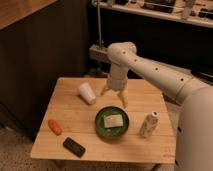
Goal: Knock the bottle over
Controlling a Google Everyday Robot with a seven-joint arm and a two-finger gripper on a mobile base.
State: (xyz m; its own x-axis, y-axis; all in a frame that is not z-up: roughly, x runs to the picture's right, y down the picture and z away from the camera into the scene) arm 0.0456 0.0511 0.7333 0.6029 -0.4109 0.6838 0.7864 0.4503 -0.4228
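End effector above table, arm base offscreen

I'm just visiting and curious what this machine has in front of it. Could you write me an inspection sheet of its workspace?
Surface: wooden table, several things spread over it.
Job's things: bottle standing near the right edge, apart from the gripper.
Clutter: white cup, green bowl holding a pale block, orange item, black device.
Grippers: gripper over the table's back middle, open, holding nothing.
Cables: nothing seen.
Surroundings: dark cabinets, shelf behind.
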